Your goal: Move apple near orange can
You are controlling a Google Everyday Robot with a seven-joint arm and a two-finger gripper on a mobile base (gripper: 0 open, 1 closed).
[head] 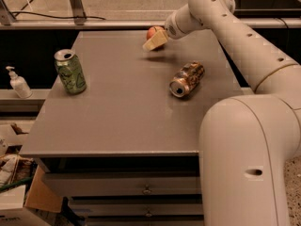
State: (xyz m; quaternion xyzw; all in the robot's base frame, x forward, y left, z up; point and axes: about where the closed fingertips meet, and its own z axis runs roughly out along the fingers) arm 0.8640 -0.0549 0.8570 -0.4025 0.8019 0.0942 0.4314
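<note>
Apple point(151, 31) sits at the tabletop's point(117, 112) far edge, right against the end effector point(156, 39); whether that clamps it, I cannot tell. Nearer, the orange can point(186, 79) lies on its side, apart.

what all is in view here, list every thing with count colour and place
apple: one, red-orange, far edge of the table, right of middle
orange can: one, orange-tan and white, lying on its side, right half of the table
green can: one, green, upright, left side of the table
table: one, grey, centre of view
drawers: three seen, grey, under the tabletop
pump bottle: one, white, ledge left of the table
cardboard box: one, brown, floor at lower left
arm: one, white, reaching in from the right
end effector: one, cream tip, right at the apple's near side
</note>
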